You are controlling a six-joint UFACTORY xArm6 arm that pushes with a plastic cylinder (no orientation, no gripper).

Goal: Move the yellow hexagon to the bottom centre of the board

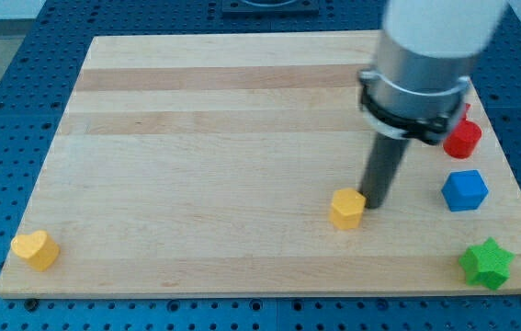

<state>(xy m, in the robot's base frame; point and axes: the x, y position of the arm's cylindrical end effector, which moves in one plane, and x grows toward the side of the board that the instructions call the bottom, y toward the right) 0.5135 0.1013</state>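
Note:
The yellow hexagon (346,209) lies on the wooden board (223,138), right of centre and toward the view's bottom. My tip (376,202) is just to the hexagon's right, touching or nearly touching its right side. The dark rod rises from there into the grey and white arm body (421,64) at the view's top right.
A yellow heart-shaped block (36,248) sits at the board's bottom left corner. On the right side are a red block (463,138), partly hidden by the arm, a blue block (465,190) and a green star (487,263). The board lies on a blue perforated table.

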